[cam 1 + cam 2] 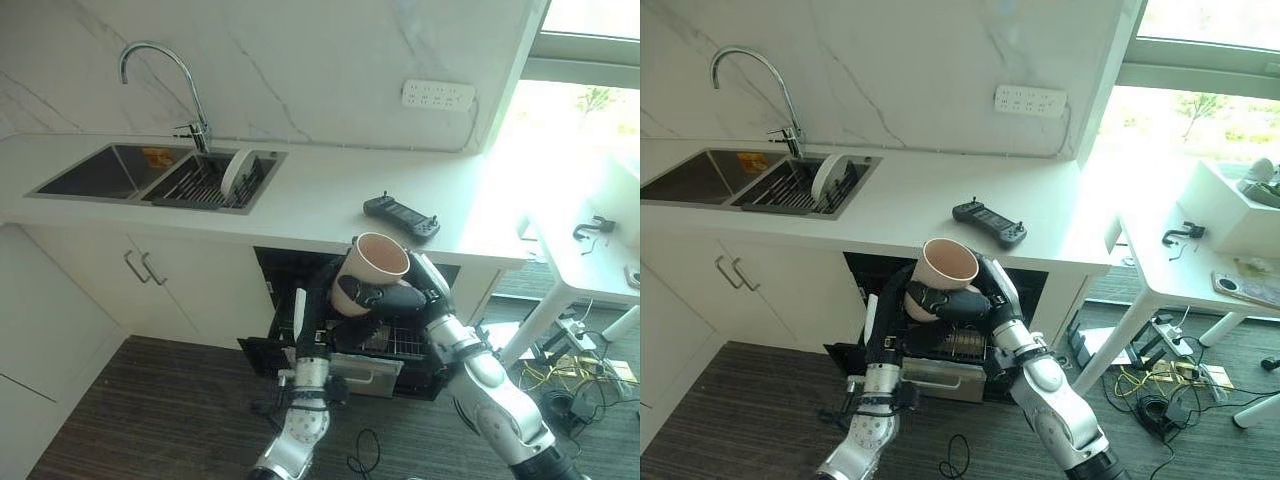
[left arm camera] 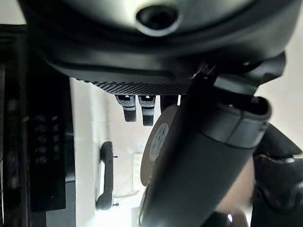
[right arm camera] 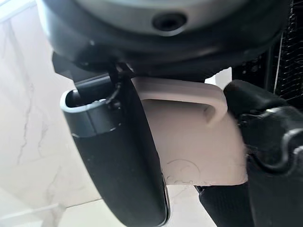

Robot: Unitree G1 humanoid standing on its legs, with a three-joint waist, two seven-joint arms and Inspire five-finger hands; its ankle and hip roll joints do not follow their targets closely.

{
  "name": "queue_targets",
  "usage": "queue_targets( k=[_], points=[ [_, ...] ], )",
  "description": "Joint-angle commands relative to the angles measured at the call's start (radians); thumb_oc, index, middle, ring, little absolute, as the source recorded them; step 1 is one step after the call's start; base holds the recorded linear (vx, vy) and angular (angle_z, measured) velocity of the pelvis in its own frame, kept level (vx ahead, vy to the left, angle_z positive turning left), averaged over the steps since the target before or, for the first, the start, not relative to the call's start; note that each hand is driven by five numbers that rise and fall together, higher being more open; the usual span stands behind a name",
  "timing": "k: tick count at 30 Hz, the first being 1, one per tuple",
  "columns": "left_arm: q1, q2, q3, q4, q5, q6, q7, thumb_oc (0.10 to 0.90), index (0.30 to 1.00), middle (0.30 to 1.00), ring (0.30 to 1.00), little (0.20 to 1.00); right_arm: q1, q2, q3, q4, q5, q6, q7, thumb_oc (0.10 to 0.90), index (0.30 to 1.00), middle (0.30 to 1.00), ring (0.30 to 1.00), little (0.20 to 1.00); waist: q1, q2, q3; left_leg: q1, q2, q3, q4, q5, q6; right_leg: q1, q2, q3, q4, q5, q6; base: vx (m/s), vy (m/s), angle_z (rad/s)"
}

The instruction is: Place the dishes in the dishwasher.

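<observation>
A kitchen is showing here — a white marble-look counter [image 1: 330, 195] is running along a matching wall, with a steel sink [image 1: 110, 172] and curved tap [image 1: 165, 75] sitting at the far left, white cupboards [image 1: 120, 290] below, and an open dishwasher [image 1: 345, 345] gaping under the counter — a desk [image 1: 1185, 265] is standing at the right.

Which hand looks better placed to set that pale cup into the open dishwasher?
Probably the right hand: its fingers wrap the pale pink ceramic cup directly above the pulled-out black dishwasher rack. The left hand is up beside the cup too, but its grip cannot be judged.
</observation>
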Motion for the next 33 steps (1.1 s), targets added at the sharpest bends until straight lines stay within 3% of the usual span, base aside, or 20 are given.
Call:
queue_targets(
  k=[1,6,13,18,24,33],
  points=[
    [0.022,0.175,0.577,0.215,-0.725,0.083,0.204,0.800,0.900,0.900,0.900,0.900,-0.142,0.023,-0.322,-0.138,0.023,-0.280,-0.062,0.400,0.300,0.300,0.300,0.300,-0.022,-0.027,-0.046,0.016,0.056,-0.052,0.001,-0.032,-0.038,0.107,-0.081,0.021,-0.091,0.016,0.066,0.00,0.000,0.00],
    [0.022,0.119,0.562,0.153,-1.101,0.132,0.060,0.800,0.900,0.900,0.900,0.900,-0.137,0.017,-0.333,-0.143,0.029,-0.283,-0.064,0.400,0.300,0.300,0.300,0.300,-0.025,-0.027,-0.048,0.014,0.057,-0.051,0.001,-0.031,-0.035,0.107,-0.078,0.023,-0.091,0.020,0.067,0.00,0.000,0.00],
    [0.024,0.079,0.544,0.119,-1.325,0.171,0.011,0.800,0.900,0.900,0.900,0.900,-0.145,0.017,-0.332,-0.147,0.025,-0.280,-0.072,0.400,0.300,0.300,0.300,0.300,-0.028,-0.022,-0.049,0.013,0.057,-0.047,0.001,-0.031,-0.033,0.106,-0.075,0.025,-0.091,0.020,0.067,0.00,0.000,-0.02],
    [0.020,0.080,0.536,0.080,-1.292,0.171,0.038,0.800,0.900,0.900,0.900,0.900,-0.141,0.015,-0.327,-0.153,0.025,-0.280,-0.074,0.400,0.300,0.300,0.300,0.300,-0.032,-0.019,-0.049,0.015,0.058,-0.045,0.001,-0.031,-0.033,0.104,-0.073,0.030,-0.091,0.021,0.067,0.00,-0.001,0.02],
    [0.005,0.121,0.490,-0.019,-1.103,0.154,0.077,0.800,0.900,0.900,0.900,0.900,-0.125,0.013,-0.319,-0.150,0.026,-0.300,-0.067,0.400,0.300,0.300,0.300,0.300,-0.035,-0.020,-0.044,0.015,0.057,-0.042,0.001,-0.029,-0.033,0.102,-0.074,0.027,-0.091,0.025,0.066,0.00,-0.002,0.04],
    [0.006,0.196,0.430,-0.222,-0.890,0.143,0.033,0.800,0.900,0.900,0.900,0.900,-0.119,0.007,-0.331,-0.146,0.033,-0.305,-0.059,0.400,0.300,0.300,0.300,0.300,-0.029,-0.023,-0.030,0.015,0.055,-0.044,0.001,-0.029,-0.032,0.103,-0.077,0.019,-0.091,0.027,0.065,0.00,-0.002,0.01]
  ],
)
